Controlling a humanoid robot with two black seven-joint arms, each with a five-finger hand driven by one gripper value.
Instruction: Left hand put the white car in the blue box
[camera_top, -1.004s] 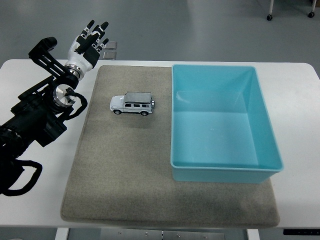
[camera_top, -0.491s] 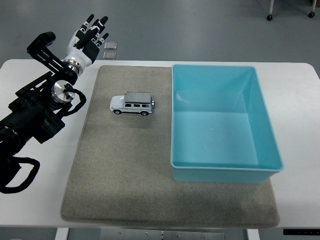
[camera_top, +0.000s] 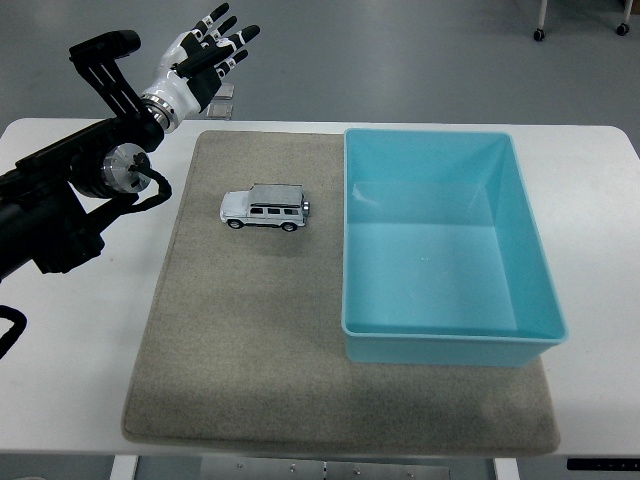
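On grey mat (camera_top: 250, 340), white car (camera_top: 265, 208), no legible writing

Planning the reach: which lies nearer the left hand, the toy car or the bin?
The white toy car on the grey mat; the blue plastic box sits farther right of the open left hand.

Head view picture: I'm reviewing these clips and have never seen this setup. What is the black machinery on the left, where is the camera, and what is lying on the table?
The camera sits high on the robot's own side, looking forward and down over a white table. The black machinery is the robot's left arm, ending in a five-fingered left robot hand. It is raised above the table's far left corner, fingers spread, holding nothing. The right arm is not in view. A grey mat lies on the table. On it stand a white car, a small toy, and to the car's right an open blue box with nothing inside. The car stands apart from both hand and box.
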